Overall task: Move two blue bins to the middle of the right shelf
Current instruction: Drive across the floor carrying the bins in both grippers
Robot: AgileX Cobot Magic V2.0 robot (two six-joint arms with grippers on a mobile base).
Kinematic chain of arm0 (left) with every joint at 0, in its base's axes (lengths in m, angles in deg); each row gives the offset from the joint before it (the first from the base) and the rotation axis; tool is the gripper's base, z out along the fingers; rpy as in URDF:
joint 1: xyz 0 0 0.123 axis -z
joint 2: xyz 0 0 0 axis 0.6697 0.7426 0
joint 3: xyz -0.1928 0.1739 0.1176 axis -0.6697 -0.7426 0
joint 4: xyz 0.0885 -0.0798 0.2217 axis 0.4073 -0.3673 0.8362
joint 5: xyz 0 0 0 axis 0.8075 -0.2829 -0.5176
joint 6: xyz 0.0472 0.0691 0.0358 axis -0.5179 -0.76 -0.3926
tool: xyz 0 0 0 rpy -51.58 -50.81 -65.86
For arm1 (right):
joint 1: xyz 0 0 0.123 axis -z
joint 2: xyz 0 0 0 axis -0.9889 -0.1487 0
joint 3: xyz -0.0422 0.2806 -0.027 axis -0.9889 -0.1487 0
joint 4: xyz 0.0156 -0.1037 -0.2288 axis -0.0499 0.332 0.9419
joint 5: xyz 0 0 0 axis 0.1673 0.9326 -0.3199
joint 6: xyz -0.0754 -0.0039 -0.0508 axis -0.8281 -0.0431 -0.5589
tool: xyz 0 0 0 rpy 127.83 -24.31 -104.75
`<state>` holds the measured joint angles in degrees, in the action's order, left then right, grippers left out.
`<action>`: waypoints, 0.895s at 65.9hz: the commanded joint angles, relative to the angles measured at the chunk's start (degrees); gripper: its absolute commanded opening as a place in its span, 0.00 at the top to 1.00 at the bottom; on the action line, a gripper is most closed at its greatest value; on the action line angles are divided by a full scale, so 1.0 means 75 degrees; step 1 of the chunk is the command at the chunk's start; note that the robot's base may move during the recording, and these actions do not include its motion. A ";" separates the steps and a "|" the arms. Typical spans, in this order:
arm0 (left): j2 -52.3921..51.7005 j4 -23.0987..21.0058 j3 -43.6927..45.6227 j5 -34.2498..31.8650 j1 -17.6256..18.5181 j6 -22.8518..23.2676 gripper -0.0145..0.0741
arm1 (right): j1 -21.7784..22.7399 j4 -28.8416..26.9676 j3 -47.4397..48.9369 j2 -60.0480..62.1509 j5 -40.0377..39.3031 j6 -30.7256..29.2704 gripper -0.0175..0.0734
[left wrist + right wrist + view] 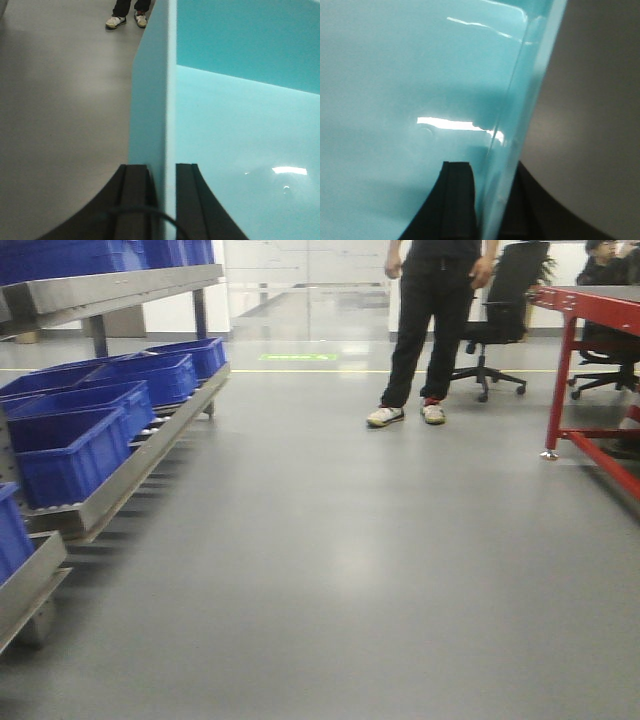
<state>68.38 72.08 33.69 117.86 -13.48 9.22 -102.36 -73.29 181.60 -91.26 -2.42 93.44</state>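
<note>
My left end effector [161, 172] is pinched narrow on one side wall of the blue bin [240, 125]. The right end effector [487, 172] clamps the opposite wall the same way, so I judge the load is shared and kept level for carrying. The front view shows a rack [130, 465] of stored bins [75, 445] at left. No label or writing is legible anywhere.

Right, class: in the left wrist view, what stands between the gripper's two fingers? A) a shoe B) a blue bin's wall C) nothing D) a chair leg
B: the left gripper has a finger on each side of the upright wall of the blue bin.
</note>
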 commanded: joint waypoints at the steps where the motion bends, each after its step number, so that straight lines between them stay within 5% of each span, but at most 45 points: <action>1: -0.0153 -0.0425 0.0104 -0.0717 0.0026 0.0180 0.96 | 0.0028 0.0093 0.0065 0.0055 -0.0090 -0.0210 0.98; 59: -0.0153 -0.0425 0.0104 -0.0717 0.0026 0.0180 0.96 | 0.0028 0.0093 0.0065 0.0055 -0.0090 -0.0210 0.98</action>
<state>68.38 72.08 33.69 117.86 -13.48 9.22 -102.36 -73.29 181.60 -91.17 -2.31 93.44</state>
